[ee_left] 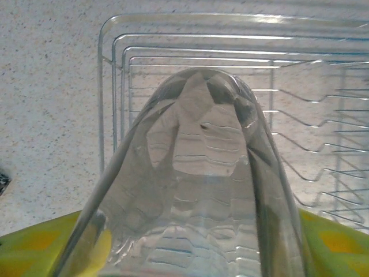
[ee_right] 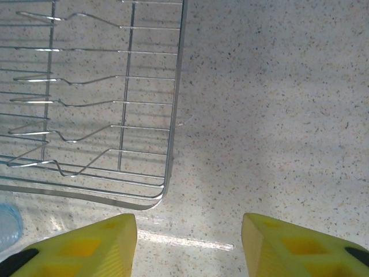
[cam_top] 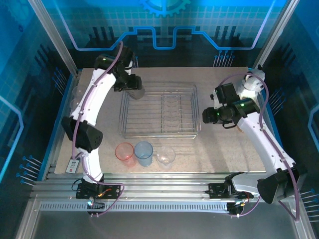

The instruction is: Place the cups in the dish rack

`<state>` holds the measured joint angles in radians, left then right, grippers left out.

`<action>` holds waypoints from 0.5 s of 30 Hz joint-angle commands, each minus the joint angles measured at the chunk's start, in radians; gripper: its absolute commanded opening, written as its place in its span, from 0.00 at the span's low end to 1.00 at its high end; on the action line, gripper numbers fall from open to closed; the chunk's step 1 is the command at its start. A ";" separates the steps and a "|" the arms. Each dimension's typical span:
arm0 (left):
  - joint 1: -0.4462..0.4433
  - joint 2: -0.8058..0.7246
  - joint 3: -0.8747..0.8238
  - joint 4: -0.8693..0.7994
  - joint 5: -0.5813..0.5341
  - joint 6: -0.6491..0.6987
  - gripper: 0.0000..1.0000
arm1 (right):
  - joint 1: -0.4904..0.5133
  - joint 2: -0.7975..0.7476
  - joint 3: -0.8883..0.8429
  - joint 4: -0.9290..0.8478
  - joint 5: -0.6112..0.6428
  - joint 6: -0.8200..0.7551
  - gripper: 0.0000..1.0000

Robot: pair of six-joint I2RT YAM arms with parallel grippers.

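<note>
Three translucent cups stood on the worktop (cam_top: 219, 149) along the near side of the silver wire dish rack (cam_top: 159, 133): a pink-red cup (cam_top: 124, 152), a pale blue cup (cam_top: 143, 153) and a clear cup (cam_top: 165, 155). The left gripper (cam_top: 132, 89) was clamped on a faceted see-through cup (ee_left: 196, 173) over the rack's far left corner. The right gripper (ee_right: 189, 236) hung empty, fingers apart, beside the rack's right edge.
</note>
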<state>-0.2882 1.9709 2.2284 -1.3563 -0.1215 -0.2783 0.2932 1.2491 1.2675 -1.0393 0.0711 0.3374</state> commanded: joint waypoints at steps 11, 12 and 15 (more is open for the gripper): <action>-0.010 0.252 0.155 -0.088 -0.091 0.082 0.03 | -0.012 -0.007 -0.113 -0.017 -0.032 -0.010 0.50; -0.010 0.266 0.162 -0.086 -0.096 0.088 0.03 | -0.011 -0.010 -0.121 -0.019 -0.031 -0.008 0.50; -0.009 0.298 0.171 -0.075 -0.104 0.097 0.04 | -0.011 -0.024 -0.143 -0.021 -0.030 -0.009 0.50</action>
<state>-0.2913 2.2471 2.3539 -1.4124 -0.1959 -0.2131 0.2932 1.2491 1.1439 -1.0393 0.0566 0.3313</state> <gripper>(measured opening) 0.682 0.504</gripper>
